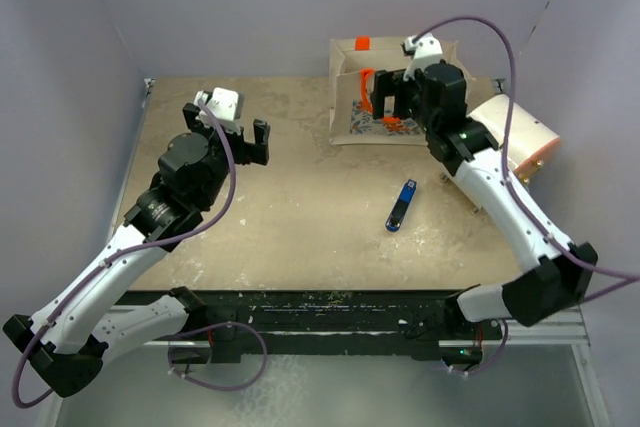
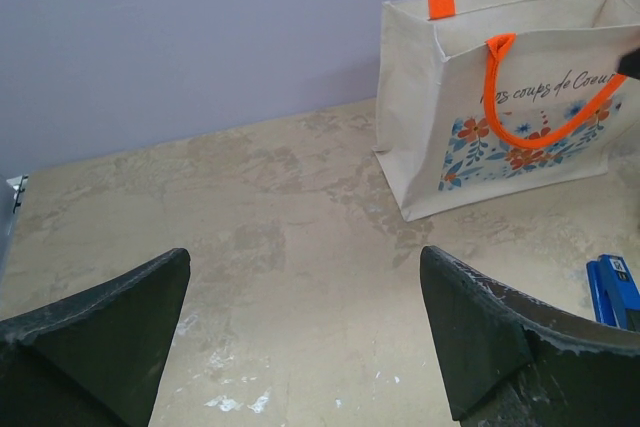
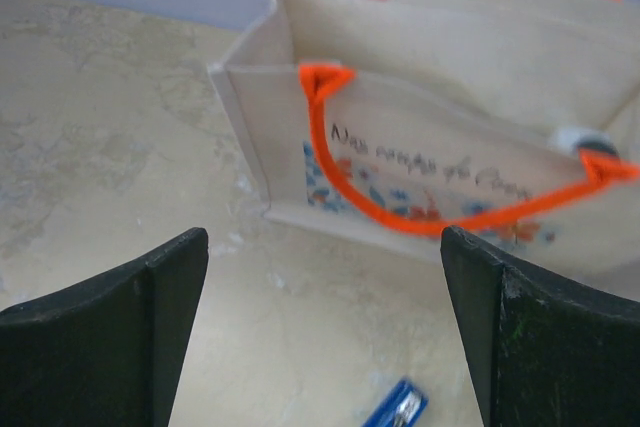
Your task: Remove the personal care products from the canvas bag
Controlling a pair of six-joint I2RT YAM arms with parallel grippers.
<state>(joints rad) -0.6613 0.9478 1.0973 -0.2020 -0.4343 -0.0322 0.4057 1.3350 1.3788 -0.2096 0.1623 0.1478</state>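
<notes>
Canvas bag point(image 1: 350, 125) stands upper centre-right on the bench point(image 1: 300, 207), soft-walled and likely to shift. The products are hidden inside, probably light and smooth, best gripped round the body. Right hand point(image 3: 322, 237) hovers wide before it; left hand point(image 1: 243, 144) is wide too.

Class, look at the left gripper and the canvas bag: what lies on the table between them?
Nothing: only bare tabletop separates the left gripper from the canvas bag, shown plainly in the left wrist view.
</notes>
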